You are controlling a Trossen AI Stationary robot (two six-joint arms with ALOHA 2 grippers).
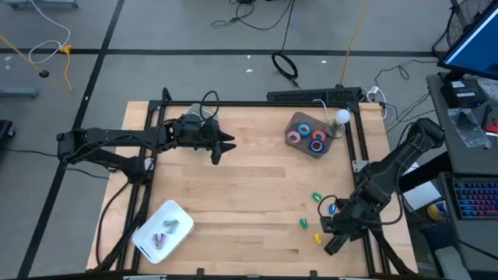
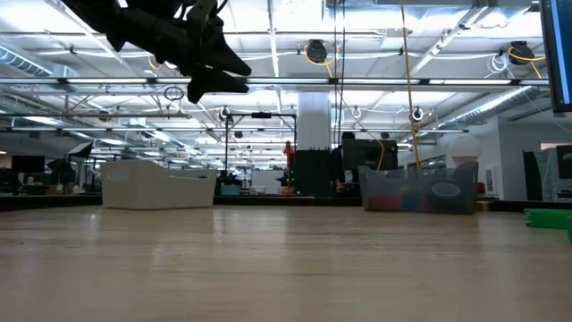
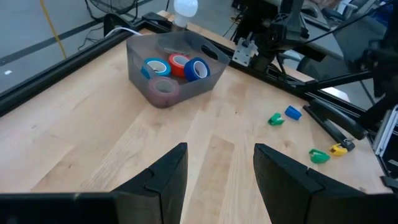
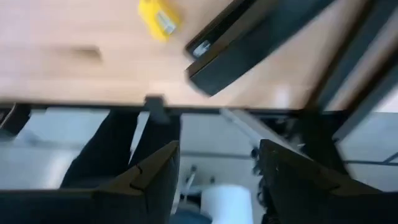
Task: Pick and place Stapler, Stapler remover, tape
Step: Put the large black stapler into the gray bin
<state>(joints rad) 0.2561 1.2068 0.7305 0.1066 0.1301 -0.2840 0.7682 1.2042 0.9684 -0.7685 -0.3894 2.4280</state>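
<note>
While the right pincer point(image 1: 331, 236) hangs released at the counter's point(image 1: 233, 202) near right edge, the black stapler point(image 1: 336, 243) lies just beside it, wholly inside the frame rail — a clumsy close could nudge it off the wood, in my judgement.

Staple removers, small — green point(image 1: 317, 197), blue point(image 1: 332, 208), green point(image 1: 304, 224), yellow point(image 1: 318, 238) — scattered near that arm; a low sweep would scatter them further.

Tape point(image 1: 309, 135): red and blue rolls already in the grey bin point(image 1: 330, 149), far right.

White tray point(image 1: 144, 236), near left, holds a few pale items.

Left pincer point(image 1: 226, 144): released, empty, raised above the counter's far left.

Surface: pale wood planks, black frame.

Room: open workshop, grey floor, loose cables, ceiling lights, desk with screen at right.
</note>
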